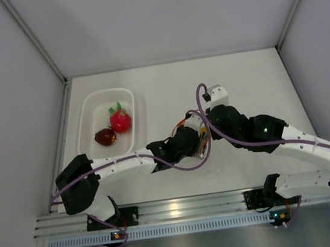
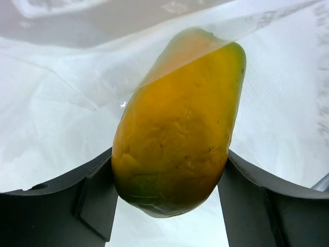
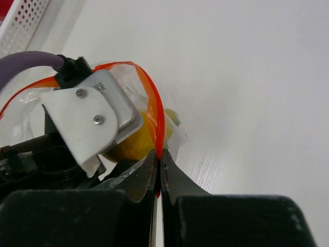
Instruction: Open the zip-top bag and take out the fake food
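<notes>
Snugly clasped in the left gripper (image 2: 169,193), yellow-orange oval toy fruit (image 2: 180,134) half under clear crinkly zip-top bag (image 2: 56,123) film, orange-red zip strip (image 3: 154,116) pinched by the closed right gripper (image 3: 159,172); beyond, red leafy fruit (image 1: 121,121) and dark maroon fruit (image 1: 105,137) already in white perforated basket (image 1: 89,103), only this one left.

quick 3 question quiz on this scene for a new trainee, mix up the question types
1. How many toy fruits lie in the white basket?
2. True or false: the right jaws are shut on the orange-red zip strip of the zip-top bag.
3. What do the left jaws grip? A red fruit; B yellow-orange fruit; C maroon fruit.

Key: 1 two; 2 true; 3 B.
</notes>
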Available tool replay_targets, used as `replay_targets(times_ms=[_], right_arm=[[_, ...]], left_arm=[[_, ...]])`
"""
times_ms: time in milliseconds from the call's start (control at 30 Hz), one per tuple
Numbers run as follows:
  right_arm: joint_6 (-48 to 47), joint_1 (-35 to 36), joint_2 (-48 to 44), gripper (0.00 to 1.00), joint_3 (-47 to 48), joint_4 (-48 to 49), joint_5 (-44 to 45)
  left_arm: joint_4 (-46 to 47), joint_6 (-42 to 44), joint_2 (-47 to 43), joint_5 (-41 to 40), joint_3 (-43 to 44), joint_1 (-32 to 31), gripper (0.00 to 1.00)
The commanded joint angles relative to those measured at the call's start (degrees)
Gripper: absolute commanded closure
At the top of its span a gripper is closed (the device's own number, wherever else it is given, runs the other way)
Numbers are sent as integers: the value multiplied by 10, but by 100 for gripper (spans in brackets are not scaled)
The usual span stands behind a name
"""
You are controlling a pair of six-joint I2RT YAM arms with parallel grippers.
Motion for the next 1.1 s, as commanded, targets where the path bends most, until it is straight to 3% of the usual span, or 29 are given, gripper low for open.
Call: replay_targets(times_ms=[0, 133, 533, 833, 1067], right_arm=[[-36, -14, 18, 100, 21, -12, 7], [-50, -25, 29, 100, 7, 11, 0], [-55, -8, 71, 100, 11, 44, -57], [-3, 72, 78, 100, 32, 64, 8], [67, 107, 80, 100, -8, 93, 98]], left_arm=[[60, -3, -53, -15, -26, -2, 100], [76, -12, -91, -17, -54, -2, 100], [69, -66, -163, -141, -75, -1, 100], [-12, -152, -142, -235, -3, -1, 100], [-41, -275, -168, -192, 12, 4, 100]])
